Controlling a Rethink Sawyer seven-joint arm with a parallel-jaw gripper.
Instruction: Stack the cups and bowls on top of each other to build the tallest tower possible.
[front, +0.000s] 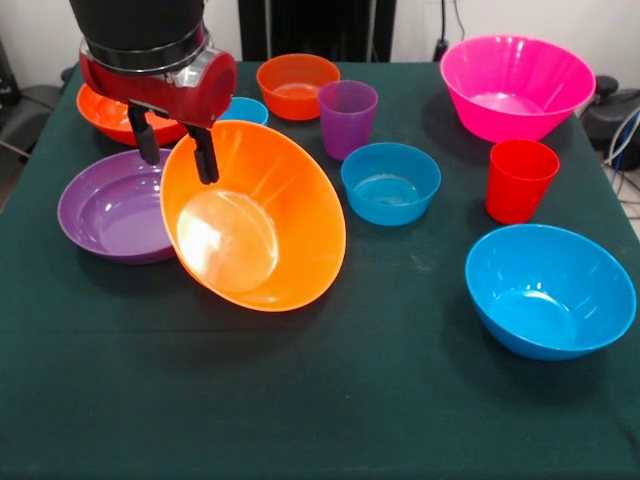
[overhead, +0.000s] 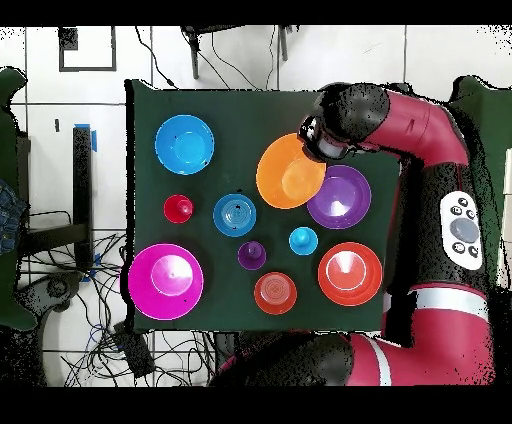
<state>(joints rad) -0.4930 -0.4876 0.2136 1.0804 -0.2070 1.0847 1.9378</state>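
Observation:
My gripper is open at the upper rim of the large orange bowl, one finger inside and the other outside. The bowl is steeply tilted with its opening toward the camera, and its left edge overlaps the purple bowl. I cannot tell whether its lower edge touches the cloth. In the overhead view the gripper is at the orange bowl's rim, beside the purple bowl. Nothing is stacked. The light blue cup peeks out behind the orange bowl.
Standing apart on the green cloth are the red-orange bowl, small orange bowl, purple cup, small blue bowl, red cup, pink bowl and large blue bowl.

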